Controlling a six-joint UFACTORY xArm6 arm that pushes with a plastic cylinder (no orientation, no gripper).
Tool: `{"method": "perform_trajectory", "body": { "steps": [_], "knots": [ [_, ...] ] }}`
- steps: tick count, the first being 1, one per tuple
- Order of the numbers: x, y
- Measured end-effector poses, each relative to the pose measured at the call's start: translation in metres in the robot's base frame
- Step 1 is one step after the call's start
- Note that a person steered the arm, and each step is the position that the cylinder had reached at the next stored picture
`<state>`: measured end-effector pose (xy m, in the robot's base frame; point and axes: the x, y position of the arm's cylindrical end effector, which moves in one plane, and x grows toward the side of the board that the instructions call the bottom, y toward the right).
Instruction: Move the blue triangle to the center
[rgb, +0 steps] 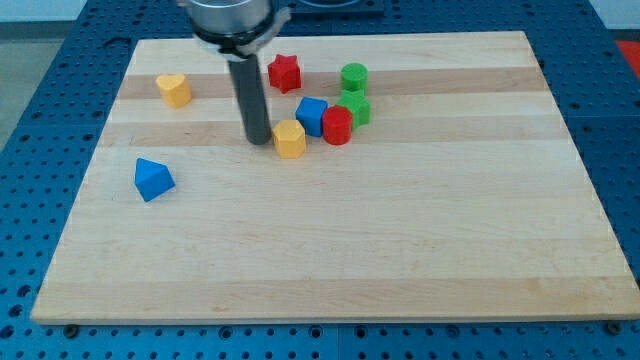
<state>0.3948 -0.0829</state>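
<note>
**Waiting at nine o'clock: blue triangle sits alone**

Spanning the view, the wooden board (330, 250) carries my tip (259, 140), a plain rod with no jaws, planted just beside the yellow block (290, 138). Clustered toward one o'clock: blue cube (311, 115), red cylinder (337, 126), two green blocks, red star (285, 72). A yellow heart (174, 89) lies at eleven. The blue triangle (153, 179) rests well apart at nine, apex toward twelve.
</note>
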Motion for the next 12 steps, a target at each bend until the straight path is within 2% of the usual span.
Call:
{"method": "perform_trajectory", "body": {
  "steps": [1, 2, 4, 5, 6, 7, 8, 9, 11, 12],
  "knots": [
    [0.0, 0.031],
    [0.008, 0.03],
    [0.106, 0.015],
    [0.142, -0.049],
    [0.14, -0.117],
    [0.093, -0.12],
    [0.049, -0.091],
    [0.023, -0.083],
    [0.084, -0.08],
    [0.11, -0.103]
  ]
}}
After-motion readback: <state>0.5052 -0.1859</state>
